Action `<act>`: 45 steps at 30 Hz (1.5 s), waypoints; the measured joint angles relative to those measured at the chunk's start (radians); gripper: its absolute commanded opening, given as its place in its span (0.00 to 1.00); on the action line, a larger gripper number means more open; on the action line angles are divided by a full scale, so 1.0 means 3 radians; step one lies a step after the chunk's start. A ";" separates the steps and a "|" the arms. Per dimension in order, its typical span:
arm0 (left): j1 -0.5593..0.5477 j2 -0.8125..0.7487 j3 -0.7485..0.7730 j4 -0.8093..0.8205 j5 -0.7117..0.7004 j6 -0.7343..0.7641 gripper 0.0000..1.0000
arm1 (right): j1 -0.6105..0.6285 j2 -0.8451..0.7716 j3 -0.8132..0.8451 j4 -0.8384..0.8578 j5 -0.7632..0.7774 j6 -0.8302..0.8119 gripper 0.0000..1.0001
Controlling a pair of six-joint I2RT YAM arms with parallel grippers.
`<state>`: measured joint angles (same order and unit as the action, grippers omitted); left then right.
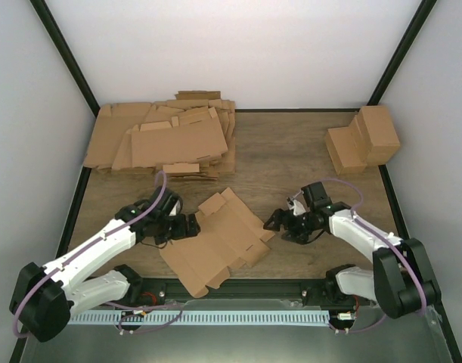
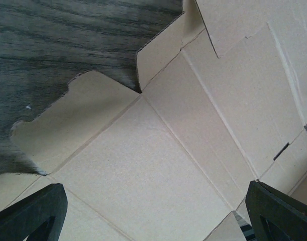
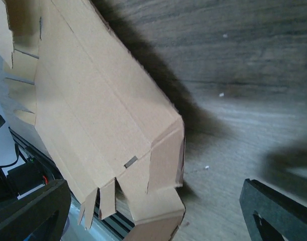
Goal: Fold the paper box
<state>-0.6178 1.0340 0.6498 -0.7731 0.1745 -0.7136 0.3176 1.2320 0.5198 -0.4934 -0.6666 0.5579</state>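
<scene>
**Two open pincers flank a half-flat box**

The paper box (image 1: pixel 219 238) lies spread on the wooden table (image 1: pixel 291 151), near the front edge and about midway across. Most panels are flat, but its right side is creased upward and throws a shadow. The left gripper (image 1: pixel 191 224) is at its left edge, fingers wide apart over the cardboard (touching or not, I cannot tell). The right gripper (image 1: pixel 272 221) sits just beside the raised side, equally wide, holding nothing. Far left lies a heap of cardboard sheets (image 1: pixel 166 140); far right, closed cardboard boxes (image 1: pixel 363 140).

Top view is bright and even. Wrist views dimmer, slightly soft; the paper box (image 3: pixel 93 115) throws a dark shadow on the table (image 3: pixel 253 60)
</scene>
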 measured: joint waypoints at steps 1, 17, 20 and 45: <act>0.0001 0.0000 -0.0013 0.0037 0.0019 -0.0001 1.00 | 0.0000 -0.0057 -0.0006 -0.0043 0.0008 0.0005 0.93; 0.0000 0.0009 -0.0237 0.0355 0.0159 -0.0001 1.00 | 0.0000 -0.0019 -0.0370 0.0403 -0.0202 0.0662 0.69; 0.0000 0.0033 -0.0237 0.0364 0.0159 -0.0001 1.00 | 0.0001 0.0078 -0.0346 0.0510 -0.0223 0.0715 0.67; 0.0000 -0.0285 0.0041 0.0463 0.0121 0.0015 1.00 | 0.0109 0.0005 -0.0177 0.0535 -0.0379 0.0281 0.01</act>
<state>-0.6178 0.9485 0.6621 -0.6342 0.2108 -0.7090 0.3504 1.2335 0.4667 -0.3328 -0.7803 0.6422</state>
